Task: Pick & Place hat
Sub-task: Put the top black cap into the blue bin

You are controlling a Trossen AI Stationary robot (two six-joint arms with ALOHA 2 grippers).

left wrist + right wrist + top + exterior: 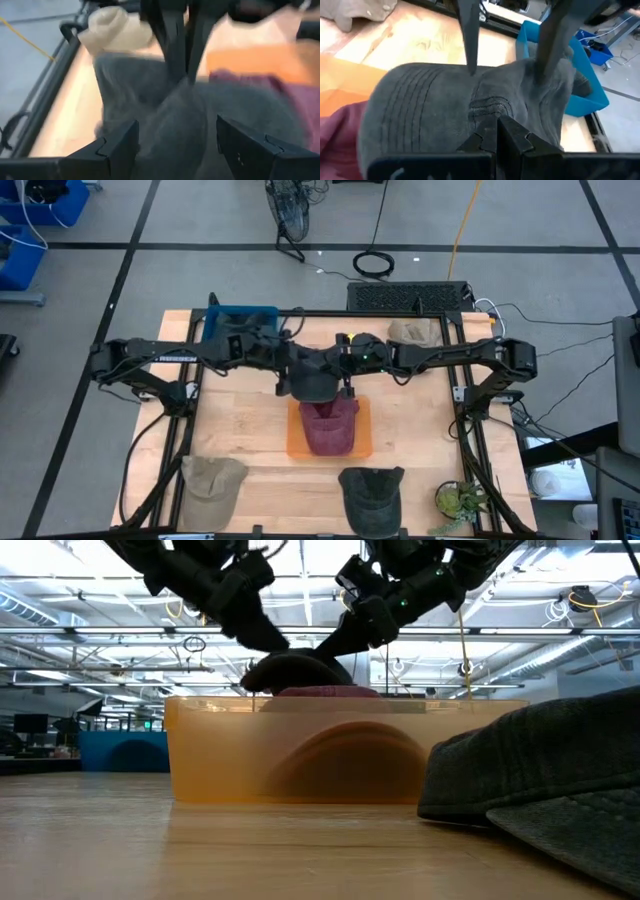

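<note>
Wooden tabletop (240, 430) on a taped workshop floor. Orange bin (296, 444) at centre, holding a maroon cap (330, 430). Dark grey cap (314, 380): held above the bin's far end, between both tools. Right tool (492, 131): clenched on the cap's fabric. Left tool (172, 142): fingers spread either side of the cap, not closed. Other caps lie apart along the tabletop edges.

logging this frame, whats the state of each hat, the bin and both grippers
dark grey hat: held up over the far end of the bin by the right gripper
maroon hat: lying in the bin
orange bin: open, on the table
left gripper: fingers spread, pressed into the dark grey hat
right gripper: shut on the dark grey hat
</note>
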